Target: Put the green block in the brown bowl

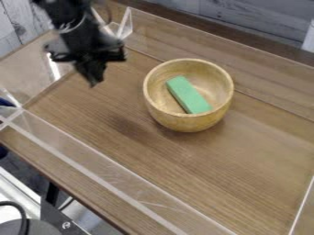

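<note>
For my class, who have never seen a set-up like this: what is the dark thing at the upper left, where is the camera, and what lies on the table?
The dark thing is the gripper of a robot arm, a claw with two fingers, pointing down over the wooden table. It appears to hold nothing; the blur hides how far its fingers are parted. The single camera looks down from above at an angle. Clear plastic walls fence the table. On it stands a round brown bowl, and a green block already lies inside it, apart from the gripper.

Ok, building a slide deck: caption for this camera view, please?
Green block lies inside the brown bowl on a wooden table; the gripper hovers to the bowl's left.
</note>
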{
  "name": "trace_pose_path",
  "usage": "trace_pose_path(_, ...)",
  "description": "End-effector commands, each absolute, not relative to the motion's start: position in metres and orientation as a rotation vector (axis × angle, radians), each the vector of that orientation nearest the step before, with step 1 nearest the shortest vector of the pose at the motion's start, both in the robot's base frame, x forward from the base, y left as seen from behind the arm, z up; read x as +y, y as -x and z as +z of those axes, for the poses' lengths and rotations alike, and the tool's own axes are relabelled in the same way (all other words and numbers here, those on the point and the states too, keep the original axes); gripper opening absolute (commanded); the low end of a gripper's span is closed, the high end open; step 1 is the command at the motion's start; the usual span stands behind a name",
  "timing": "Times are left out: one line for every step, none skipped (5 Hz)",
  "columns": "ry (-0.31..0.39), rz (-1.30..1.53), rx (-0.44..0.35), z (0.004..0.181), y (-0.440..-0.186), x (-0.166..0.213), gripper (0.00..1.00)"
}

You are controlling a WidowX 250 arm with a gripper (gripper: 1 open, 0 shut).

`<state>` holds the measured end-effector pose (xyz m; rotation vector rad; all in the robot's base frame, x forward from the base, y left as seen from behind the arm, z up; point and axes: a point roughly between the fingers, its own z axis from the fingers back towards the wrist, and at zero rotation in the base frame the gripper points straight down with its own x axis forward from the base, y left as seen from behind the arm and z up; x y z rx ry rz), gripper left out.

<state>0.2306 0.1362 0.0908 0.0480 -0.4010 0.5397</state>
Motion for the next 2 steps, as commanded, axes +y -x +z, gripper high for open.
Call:
trace_pose_path(-0.123,0.508,-0.398,0.0787,-0.2175,0.1578,0.0)
trace_pose_path(-0.135,0.532,-0.423,0.0707,-0.22,0.1515,0.0)
